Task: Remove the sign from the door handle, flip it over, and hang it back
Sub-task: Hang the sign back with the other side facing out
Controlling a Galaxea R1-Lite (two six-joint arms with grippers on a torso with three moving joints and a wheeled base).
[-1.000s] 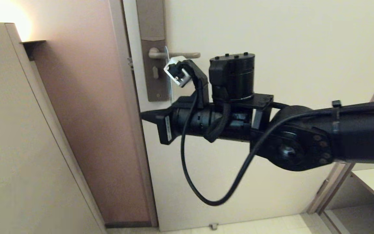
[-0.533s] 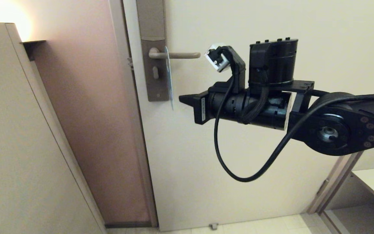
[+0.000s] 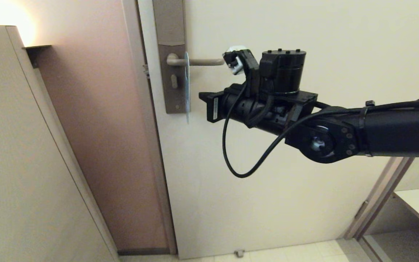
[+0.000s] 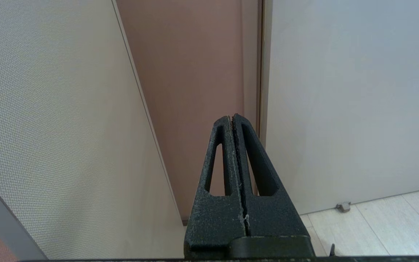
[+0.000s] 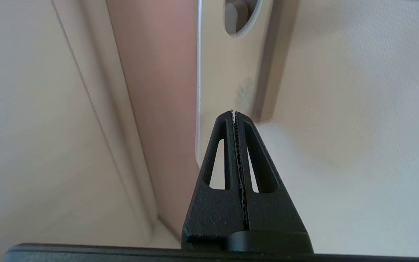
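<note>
Cream door ahead, sign hanging edge-on from the handle, right tool just beside its lower end.

Against the door (image 3: pixel 304 29) I see the sign (image 3: pixel 187 87) threaded over the door handle (image 3: pixel 198 62) near the plate, touching it only at its oval hole and dangling free below. My right tool (image 3: pixel 203 97) points at its lower half, pressed fully together with nothing between its tips. The left tool (image 4: pixel 233 120) is likewise closed and empty, parked low facing the wall. I judge the sign a thin, light, fairly stiff card with a smooth face that will swing at a nudge. I'd pinch it flat across the lower half, away from the hole, after opening the tool.
</note>
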